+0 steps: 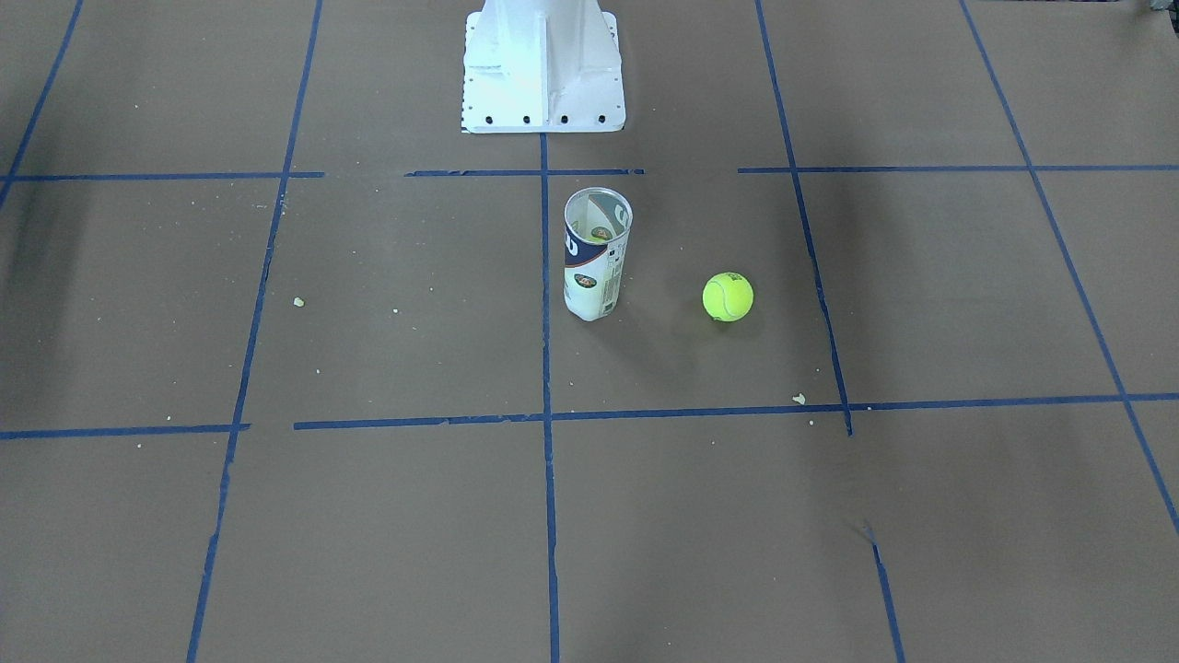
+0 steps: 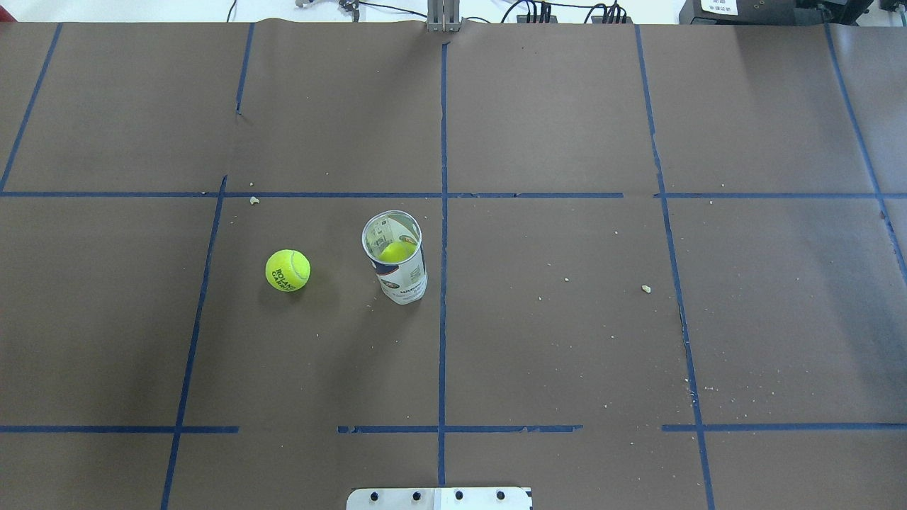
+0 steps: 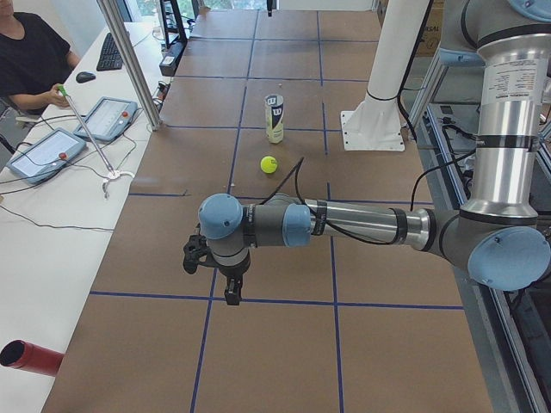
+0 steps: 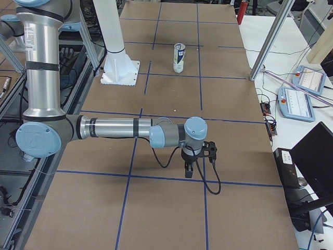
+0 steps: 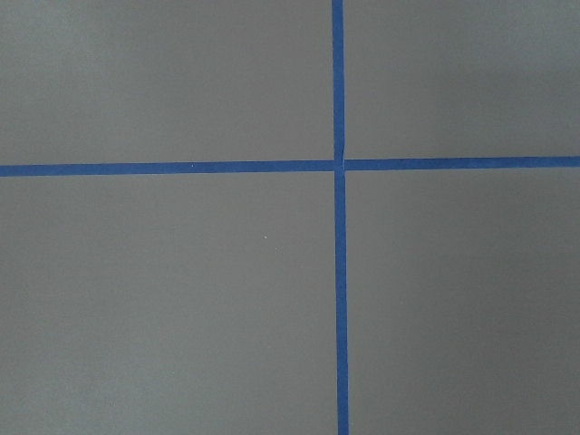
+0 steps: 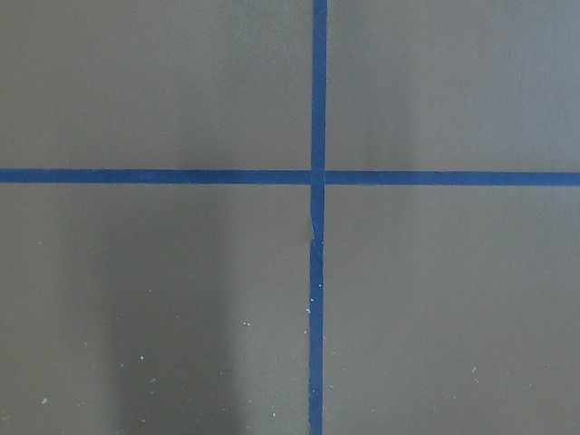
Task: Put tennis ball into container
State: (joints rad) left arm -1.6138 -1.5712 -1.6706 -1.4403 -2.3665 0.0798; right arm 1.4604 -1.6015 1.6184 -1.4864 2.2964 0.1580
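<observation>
The tennis ball lies on the brown table, a short way beside the container on the robot's left side. The container stands upright with its mouth open; a yellow-green patch shows inside it in the overhead view. My left gripper hangs well above the table's left end, far from both. My right gripper hangs likewise over the right end. Both show only in side views, so I cannot tell whether they are open or shut. The wrist views hold only blue tape crossings.
The white robot base stands behind the container. Small crumbs dot the table. A person sits at a side desk with tablets, and a red cylinder lies there.
</observation>
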